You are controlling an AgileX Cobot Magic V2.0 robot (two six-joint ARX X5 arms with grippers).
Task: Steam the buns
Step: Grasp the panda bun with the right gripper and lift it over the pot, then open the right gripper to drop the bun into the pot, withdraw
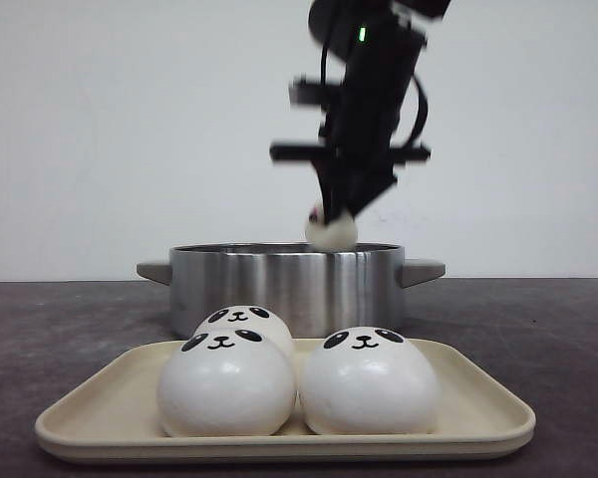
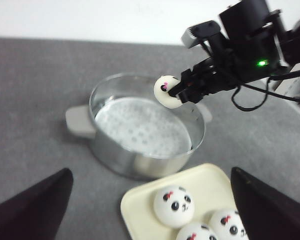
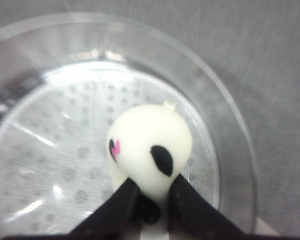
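Note:
My right gripper (image 1: 331,217) is shut on a white panda bun (image 1: 331,231) and holds it over the rim of the steel steamer pot (image 1: 279,284). In the right wrist view the squeezed bun (image 3: 149,150) sits between the fingers (image 3: 117,210) above the perforated steamer plate (image 3: 55,165). In the left wrist view the held bun (image 2: 166,91) hangs over the pot (image 2: 115,155). Three panda buns (image 1: 225,383) (image 1: 369,380) (image 1: 247,321) lie on the cream tray (image 1: 279,443). My left gripper (image 2: 150,220) is open and empty, held up off to the side of the tray.
The pot has grey side handles (image 1: 153,270) (image 1: 423,269). The cream tray (image 2: 210,182) stands just in front of the pot on the dark grey table (image 1: 60,329). A white wall is behind.

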